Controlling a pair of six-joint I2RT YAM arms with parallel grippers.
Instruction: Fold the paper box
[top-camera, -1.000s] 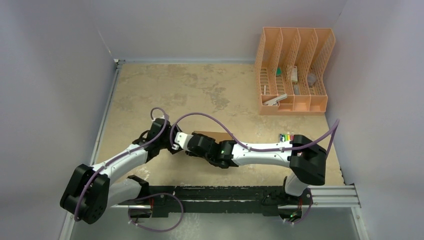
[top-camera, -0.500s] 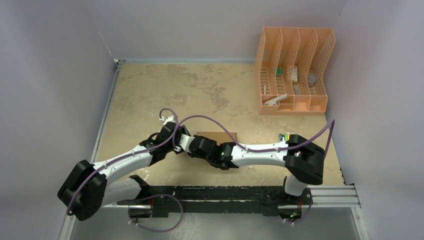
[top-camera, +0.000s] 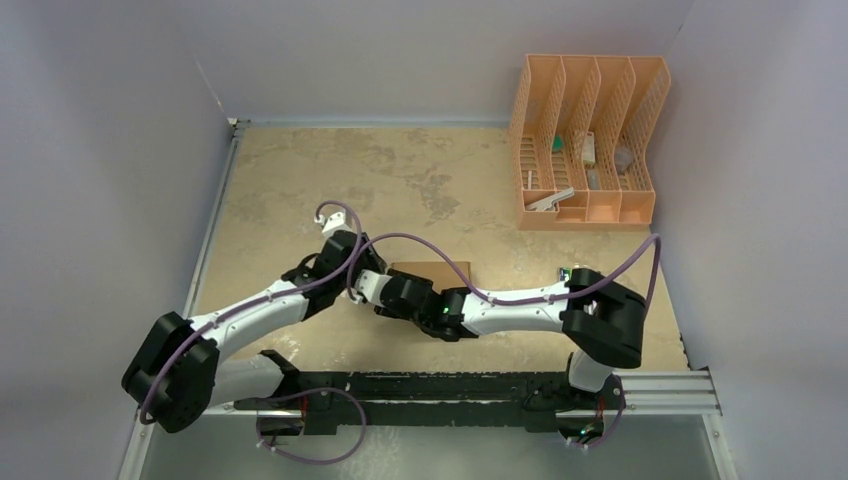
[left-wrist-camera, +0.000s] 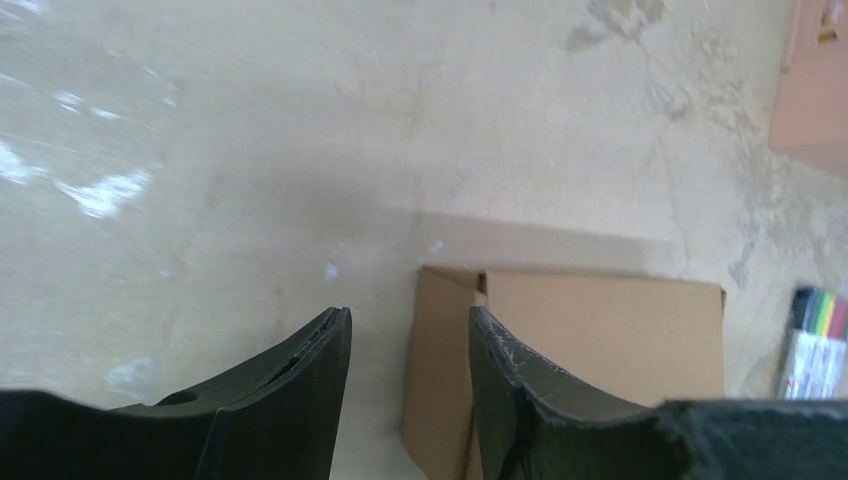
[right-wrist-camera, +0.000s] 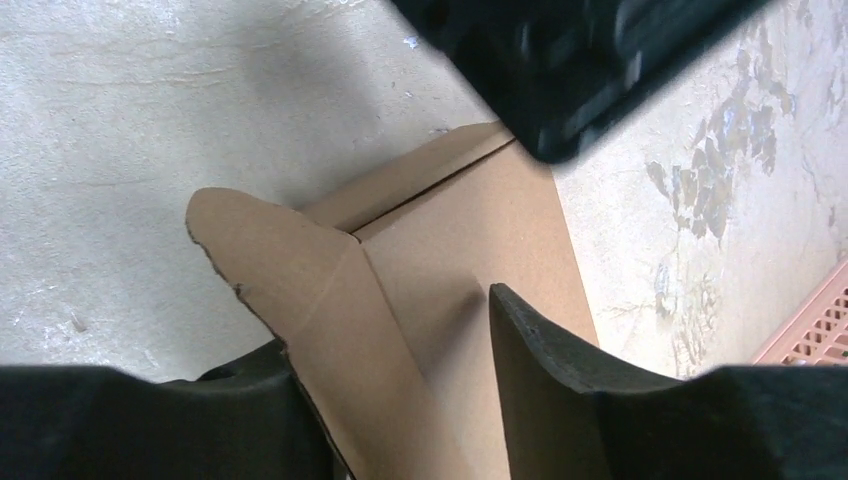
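The mottled beige desk (top-camera: 300, 180) carries a tall orange plastic file rack (top-camera: 588, 140) at 1 o'clock in the top view, well apart from the work. Both arms meet near the middle of the desk. The left one comes in from 8 o'clock and the right one reaches across from 3 o'clock.

The plain brown cardboard box (top-camera: 445, 272) lies under their wrists, its long axis running 3 to 9 o'clock. A pack of coloured markers (left-wrist-camera: 815, 340) sits just beyond its 3 o'clock end.

At the 9 o'clock end a rounded cardboard flap (right-wrist-camera: 270, 250) stands up from the crease.

The right arm's fingers (right-wrist-camera: 530, 350) are spread, straddling that flap. It leans at the inner finger, with bare panel showing before the other, so nothing is pinched.

The left arm's fingers (left-wrist-camera: 320, 350) are also parted and empty, poised over the box's end corner, one over the desk and one over the box.

Judging from this, the right arm is nearer the flap, so folding it inward toward 3 o'clock falls to that arm.
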